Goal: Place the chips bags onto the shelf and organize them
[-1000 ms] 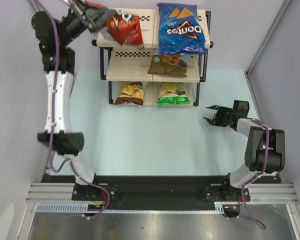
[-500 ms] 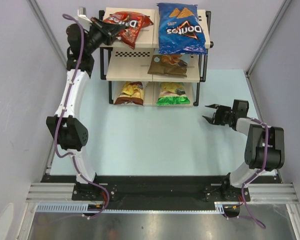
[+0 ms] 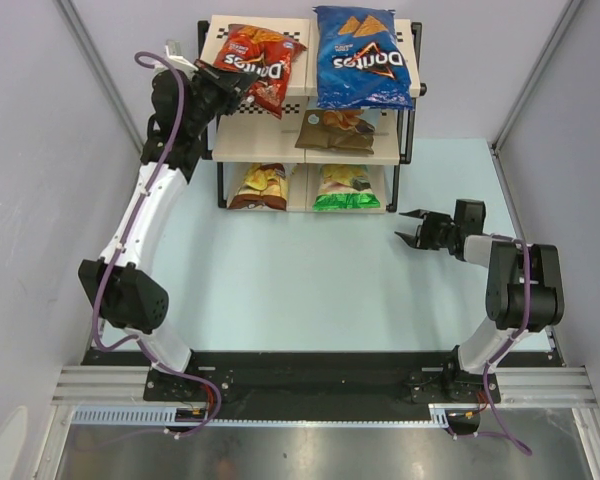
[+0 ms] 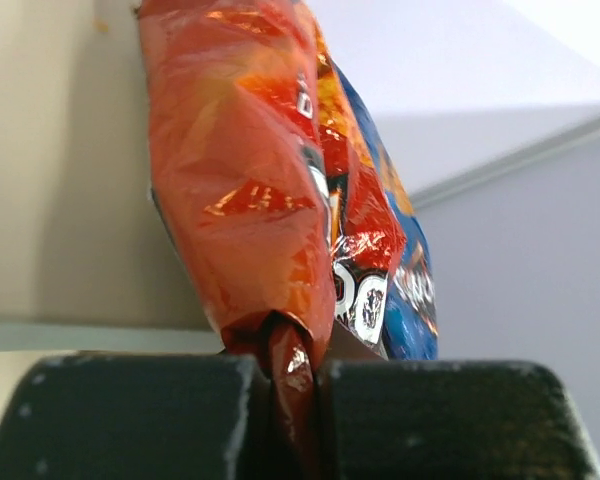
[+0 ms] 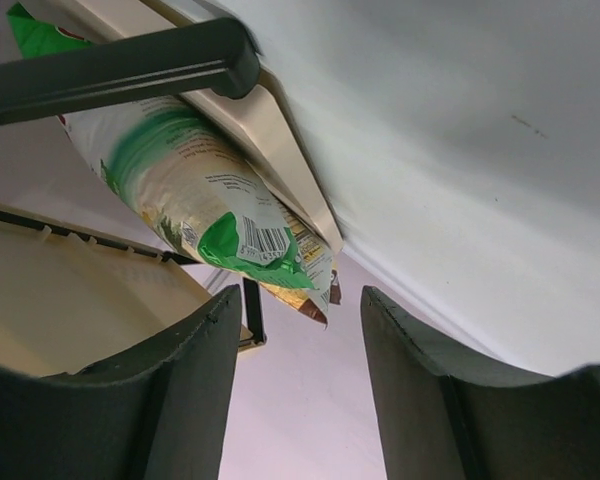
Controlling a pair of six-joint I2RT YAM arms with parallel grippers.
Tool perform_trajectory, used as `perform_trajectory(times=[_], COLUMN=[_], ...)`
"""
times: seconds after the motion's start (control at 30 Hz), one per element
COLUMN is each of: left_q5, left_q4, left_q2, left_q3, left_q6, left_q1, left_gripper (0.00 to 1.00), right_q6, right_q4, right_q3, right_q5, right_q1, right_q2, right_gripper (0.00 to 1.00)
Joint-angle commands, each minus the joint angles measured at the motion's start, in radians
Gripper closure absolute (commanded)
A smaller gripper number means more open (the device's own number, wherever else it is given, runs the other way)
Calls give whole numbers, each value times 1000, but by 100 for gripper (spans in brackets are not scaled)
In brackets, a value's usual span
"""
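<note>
The shelf (image 3: 255,136) stands at the back of the table. My left gripper (image 3: 232,88) is shut on the crimped edge of the red Doritos bag (image 3: 257,66), which lies on the left of the top board; it fills the left wrist view (image 4: 250,180). The large blue Doritos bag (image 3: 361,58) lies beside it on the top right and shows behind it (image 4: 412,290). The brown bag (image 3: 340,129) is on the middle tier. The small dark Chuba bag (image 3: 261,186) and green-white Chuba bag (image 3: 346,187) are on the bottom tier. My right gripper (image 3: 408,230) is open and empty, low by the shelf's right front.
The right wrist view looks sideways at the green-white bag (image 5: 200,200) and the shelf's black frame bar (image 5: 120,70). Grey walls close in the pale blue table (image 3: 310,290) on the left and right.
My left arm has swung the red Doritos bag down and right and laid it on the top board's left side. My right gripper has shifted slightly left, toward the shelf.
</note>
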Motion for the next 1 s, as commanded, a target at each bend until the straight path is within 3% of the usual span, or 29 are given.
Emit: perform_trajectory(times=[0.0,0.23,0.3,0.43,0.57,0.87,0.97], left_q5=[-204,-255,-226,-165,-115,-123,-129], left_q4=[-58,-40,-30,-44,-76,-66,-79], left_q2=[-5,70,114,197,259,138,67], left_q3=[71,137,194,289,357,202,138], left_q6=[41,-43,-47,-62,-86,-93,-100], left_q1=[-7,-11,-13,-14,-14,-17,-19], left_gripper=[100,99,83,72,52,42,33], right_q6=[0,9,4,4,4,11,20], right_q4=[9,26,20,26,32,51,64], right_q3=[32,32,32,32,32,32,32], right_q5=[-20,-21,-21,-44,-43,-53,-52], right_q1=[18,18,20,20,21,27,30], right_q2=[7,13,15,27,28,42,47], right_gripper=[44,44,44,44,44,44,44])
